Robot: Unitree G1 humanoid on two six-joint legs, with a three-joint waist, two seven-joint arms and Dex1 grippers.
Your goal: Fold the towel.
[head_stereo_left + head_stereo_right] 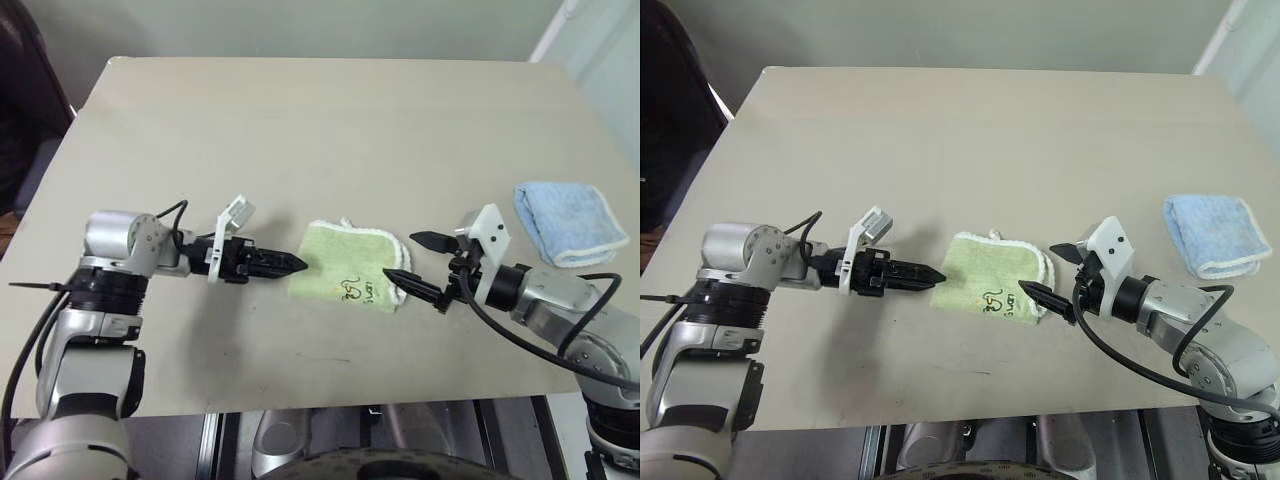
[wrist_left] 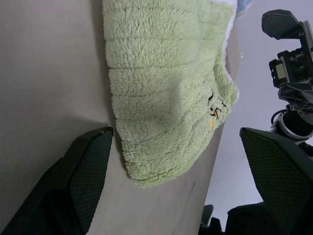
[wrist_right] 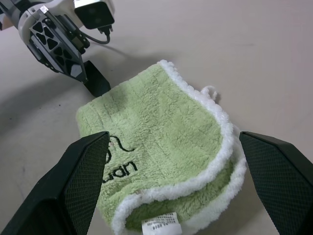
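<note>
Both arms are showing silver-grey casings with black joint rings. Black cables are looping along each forearm. A white camera bracket is sitting on each wrist, behind the left gripper (image 1: 290, 264) and right gripper (image 1: 414, 262), both black-fingered.

My head cameras look forward and down over the bench (image 1: 330, 120), the green towel (image 1: 345, 265) central, slightly toward 6 o'clock. Each wrist camera sits close to that towel, facing it from opposite sides.
</note>
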